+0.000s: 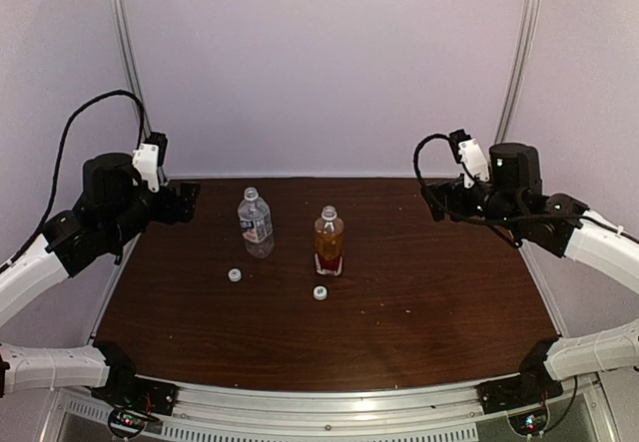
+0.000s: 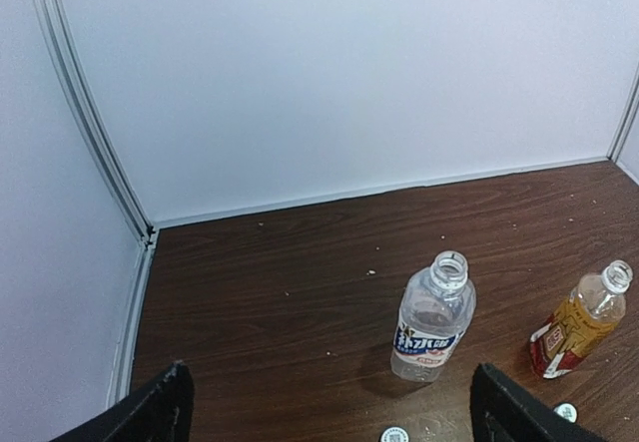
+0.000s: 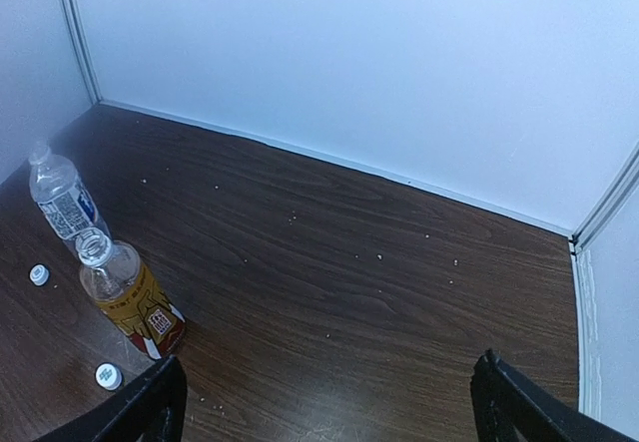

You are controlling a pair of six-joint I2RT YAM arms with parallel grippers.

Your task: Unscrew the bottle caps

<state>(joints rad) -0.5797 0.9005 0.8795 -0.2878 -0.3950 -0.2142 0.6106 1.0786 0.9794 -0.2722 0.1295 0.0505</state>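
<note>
Spread and empty, left gripper (image 1: 189, 203) and right gripper (image 1: 431, 204) are judged best held clear; left cap (image 1: 235, 274) and right cap (image 1: 319, 292) already lie off, near clear bottle (image 1: 256, 222) and amber bottle (image 1: 328, 241).

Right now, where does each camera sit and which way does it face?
Top: above and behind the arm bases, looking down and forward over the table; both arms show, left gripper and right gripper open.
Left wrist: at the table's left edge, facing the back wall, angled a little to the right; its own fingers frame the bottom.
Right wrist: at the right edge, facing the back wall, angled a little to the left; its fingers show likewise.
Shared: all three see the clear bottle, amber bottle and two loose caps.
</note>
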